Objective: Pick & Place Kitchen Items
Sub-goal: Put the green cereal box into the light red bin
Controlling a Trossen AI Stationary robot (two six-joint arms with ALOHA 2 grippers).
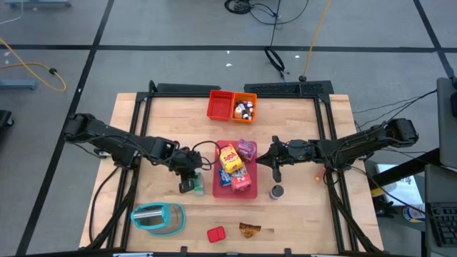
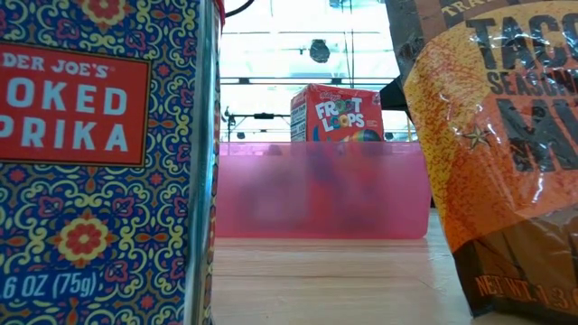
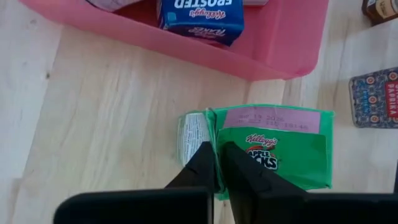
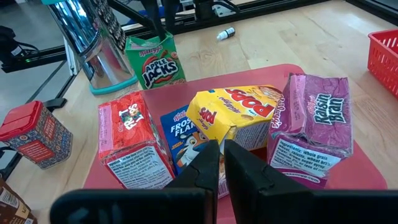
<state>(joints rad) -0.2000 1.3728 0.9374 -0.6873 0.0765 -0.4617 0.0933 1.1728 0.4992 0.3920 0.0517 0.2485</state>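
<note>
The left gripper (image 3: 217, 163) has its jaws closed on the top edge of the green Apple Jacks box (image 3: 273, 146) (upright beside the pink tray (image 3: 292, 46)); the right gripper's (image 4: 221, 163) jaws are closed, empty.

Even, bright light; the low view's windows (image 2: 307, 54) blow out, and the tray (image 2: 321, 194) before them is blurred.

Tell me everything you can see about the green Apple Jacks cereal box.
The green Apple Jacks box is a small cardboard cereal carton with the red-and-white logo on its front and a pale date panel on its top flap. It stands upright on the wooden table, just outside the pink tray, beside a shiny metal grater. The left gripper is shut on its top edge. The box looks intact, not crushed.
</note>
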